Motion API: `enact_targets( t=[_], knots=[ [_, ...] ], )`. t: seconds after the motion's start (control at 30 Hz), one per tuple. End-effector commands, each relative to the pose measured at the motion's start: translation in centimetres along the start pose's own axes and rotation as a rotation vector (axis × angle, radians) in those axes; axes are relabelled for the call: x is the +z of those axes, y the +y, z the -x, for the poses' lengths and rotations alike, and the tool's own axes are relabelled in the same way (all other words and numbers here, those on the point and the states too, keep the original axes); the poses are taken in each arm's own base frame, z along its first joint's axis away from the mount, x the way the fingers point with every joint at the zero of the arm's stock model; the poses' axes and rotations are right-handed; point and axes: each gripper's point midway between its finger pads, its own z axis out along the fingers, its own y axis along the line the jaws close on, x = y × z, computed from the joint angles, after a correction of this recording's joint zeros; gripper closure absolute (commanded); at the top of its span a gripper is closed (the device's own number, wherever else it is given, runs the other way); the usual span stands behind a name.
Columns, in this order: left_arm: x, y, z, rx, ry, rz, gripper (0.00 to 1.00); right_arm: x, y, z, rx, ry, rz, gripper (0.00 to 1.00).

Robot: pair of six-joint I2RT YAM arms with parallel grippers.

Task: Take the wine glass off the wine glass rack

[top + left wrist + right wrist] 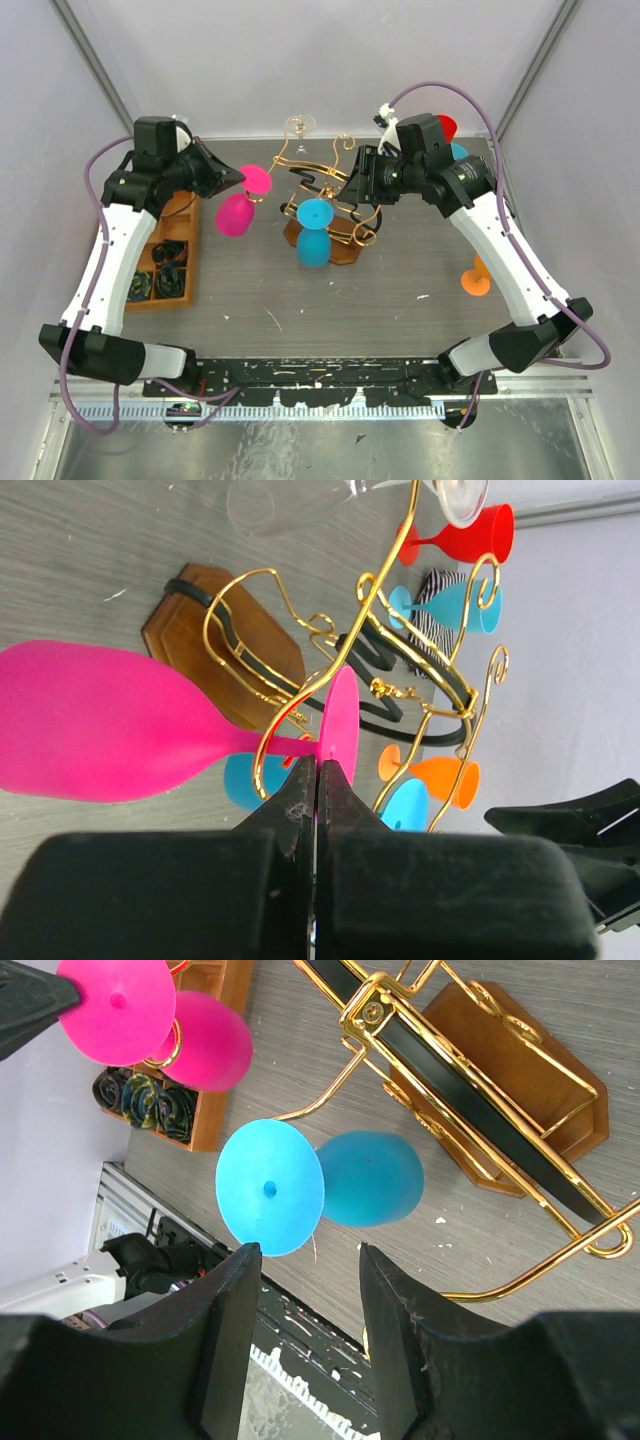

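Note:
The wine glass rack [335, 190] of gold wire stands on a brown wooden base [345, 250] at mid table. A pink wine glass [235, 214] hangs tilted at its left arm. Its stem lies inside the gold scroll loop [262, 752]. My left gripper [242, 178] is shut on the rim of the pink foot [340, 725]. A blue wine glass [313, 235] hangs at the rack's front. My right gripper [353, 178] is open and empty against the rack's right side. Its fingers [235, 1295] frame the blue foot [270, 1188] from a distance.
An orange compartment tray [172, 262] with dark items sits at the left. A clear glass [298, 125] hangs at the rack's back. A red glass [447, 127] and a blue one [459, 152] stand back right. An orange glass [477, 280] stands at the right.

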Motion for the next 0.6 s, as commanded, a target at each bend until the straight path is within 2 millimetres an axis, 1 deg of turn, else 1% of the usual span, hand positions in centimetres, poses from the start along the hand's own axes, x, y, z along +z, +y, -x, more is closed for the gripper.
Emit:
enact_targets(
  t=[0.0, 0.07, 0.13, 0.23, 0.3, 0.37, 0.43, 0.47, 0.53, 0.57],
  knots=[
    [0.3, -1.7, 2.4, 0.024, -0.076, -0.037, 1.0, -1.7, 1.1, 1.4, -0.039, -0.08, 0.031, 0.5],
    [1.1, -2.4, 2.3, 0.013, -0.059, -0.072, 1.0, -1.7, 1.0, 1.5, -0.041, -0.082, 0.03, 0.5],
    [2.1, -3.1, 1.5, 0.005, -0.022, -0.105, 1.0, -1.7, 1.0, 1.6, -0.042, -0.084, 0.027, 0.5],
    [3.5, -4.7, -0.5, -0.005, 0.057, -0.177, 1.0, -1.6, 0.9, 1.7, -0.04, -0.084, 0.026, 0.5],
    [3.7, -5.5, -2.2, -0.009, 0.123, -0.216, 1.0, -1.6, 0.9, 1.8, -0.041, -0.088, 0.025, 0.5],
    [3.2, -5.8, -3.3, -0.014, 0.152, -0.246, 1.0, -1.7, 0.8, 1.8, -0.042, -0.089, 0.02, 0.5],
    [2.3, -5.4, -4.0, -0.023, 0.147, -0.259, 1.0, -1.8, 0.6, 1.8, -0.042, -0.092, 0.013, 0.5],
    [1.4, -5.1, -4.5, -0.021, 0.145, -0.26, 1.0, -1.8, 0.6, 1.8, -0.043, -0.093, 0.012, 0.5],
    [0.3, -4.4, -5.3, -0.025, 0.155, -0.247, 1.0, -1.8, 0.5, 1.8, -0.042, -0.094, 0.01, 0.5],
    [-1.1, -4.5, -5.6, -0.015, 0.15, -0.265, 1.0, -1.8, 0.4, 1.9, -0.043, -0.093, 0.009, 0.5]
  ],
)
